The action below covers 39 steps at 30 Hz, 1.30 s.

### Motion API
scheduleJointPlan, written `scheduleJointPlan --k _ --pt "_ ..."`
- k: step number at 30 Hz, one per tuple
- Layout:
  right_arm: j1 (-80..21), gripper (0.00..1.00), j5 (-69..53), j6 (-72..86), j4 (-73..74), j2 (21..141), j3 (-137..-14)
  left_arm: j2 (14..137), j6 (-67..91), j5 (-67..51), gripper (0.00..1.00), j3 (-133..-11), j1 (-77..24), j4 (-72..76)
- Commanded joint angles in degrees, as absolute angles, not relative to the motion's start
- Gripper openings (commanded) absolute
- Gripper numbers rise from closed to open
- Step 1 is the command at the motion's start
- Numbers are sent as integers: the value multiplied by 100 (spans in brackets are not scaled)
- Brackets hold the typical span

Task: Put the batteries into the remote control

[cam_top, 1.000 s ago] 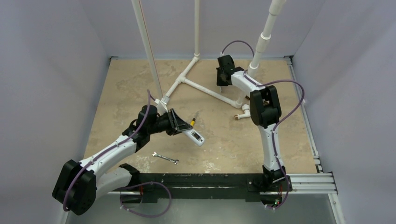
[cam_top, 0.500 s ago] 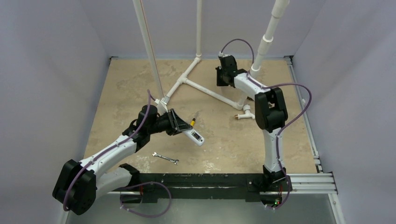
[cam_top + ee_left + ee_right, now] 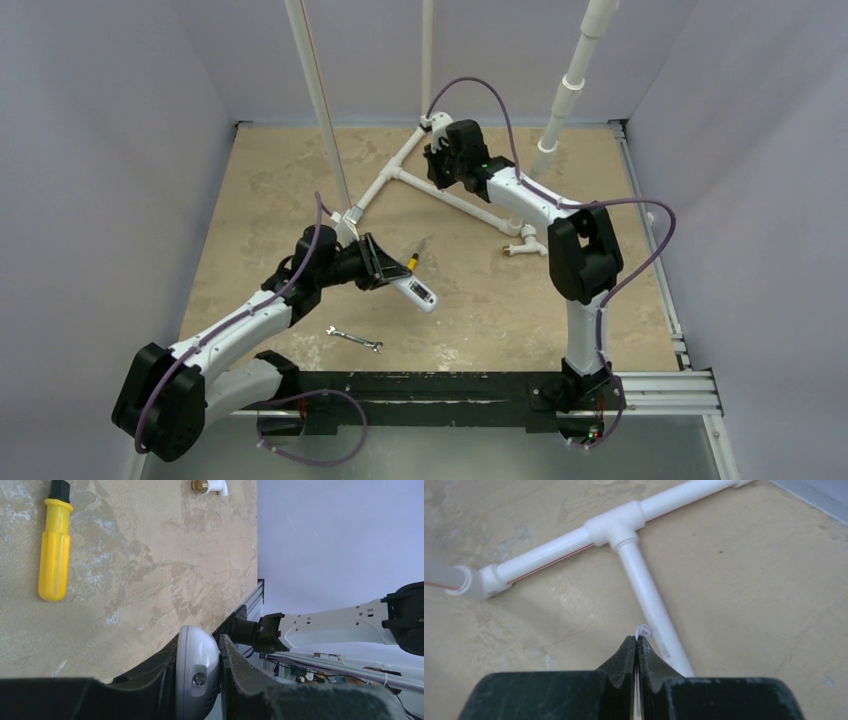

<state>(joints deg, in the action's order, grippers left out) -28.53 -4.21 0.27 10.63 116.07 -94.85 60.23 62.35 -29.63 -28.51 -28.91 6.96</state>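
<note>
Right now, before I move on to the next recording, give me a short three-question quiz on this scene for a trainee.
1. True or false: neither gripper holds the remote control.
2. The right gripper hangs over: A) the wrench; B) the white pipe frame; C) the yellow-handled screwdriver.
3. How do the right gripper's jaws stand: open or shut?

Key
1. False: the left gripper is shut on the remote control, clear of the table.
2. B.
3. Shut.
</note>
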Motion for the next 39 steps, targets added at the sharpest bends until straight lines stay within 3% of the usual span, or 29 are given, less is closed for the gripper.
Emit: scheduleJointPlan --k 1,9,15,24,30,39 --pt "-3030 0 -1003 -570 754 11218 -9020 5797 6116 -2890 0 -2949 -2864 768" --pt "-3405 0 -292 -290 466 10228 -7578 5604 5970 -2728 0 -2924 -2855 506" --pt "-3504 0 -184 363 185 8808 -5680 5465 5709 -2680 0 -3029 -2757 151" --pt "-4195 0 1136 922 486 7148 -3683 5604 5794 -2827 0 -3093 -2698 289" --pt "-4612 0 1769 1136 473 7065 -3469 5536 5691 -2821 0 -3180 -2673 74" --pt "-5799 0 3974 1856 894 8241 -3962 5467 5546 -2777 0 -3272 -2610 -277"
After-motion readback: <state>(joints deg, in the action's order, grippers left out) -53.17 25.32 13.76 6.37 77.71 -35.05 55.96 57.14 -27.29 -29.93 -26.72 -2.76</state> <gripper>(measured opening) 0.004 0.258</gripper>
